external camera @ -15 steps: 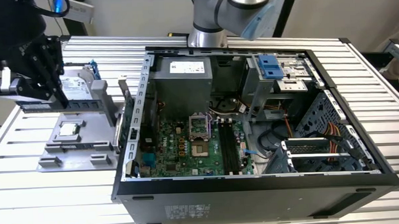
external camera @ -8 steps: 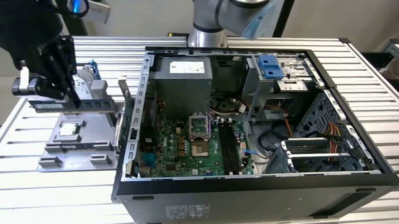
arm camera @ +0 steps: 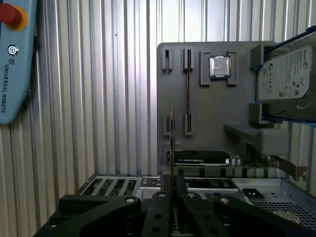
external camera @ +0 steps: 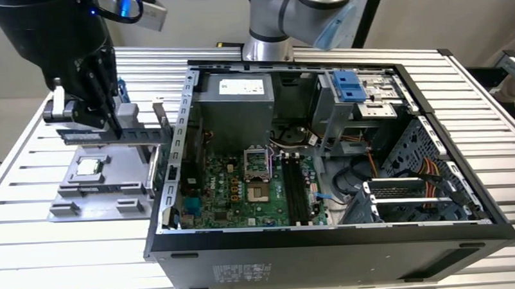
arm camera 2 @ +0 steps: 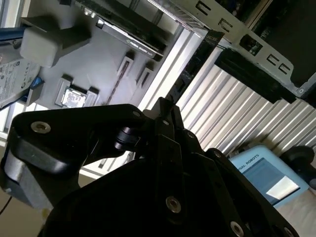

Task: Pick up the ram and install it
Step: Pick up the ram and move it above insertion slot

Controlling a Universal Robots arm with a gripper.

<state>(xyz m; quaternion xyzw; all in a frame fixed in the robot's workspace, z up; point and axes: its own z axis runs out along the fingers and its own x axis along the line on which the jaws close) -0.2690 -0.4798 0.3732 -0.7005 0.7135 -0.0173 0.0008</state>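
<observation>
The long, thin bluish-green circuit-board ram stick (arm camera: 172, 143) looks light and stiff but fragile, so it is best pinched on its flat faces near mid-length, clear of the contact edge. In the first wrist view the black two-fingered gripper (arm camera: 173, 190) is clamped on it, fingers nearly together. In the exterior view it hangs over the grey plastic parts tray (external camera: 105, 191), at nine o'clock from the open black computer case (external camera: 330, 248).
</observation>
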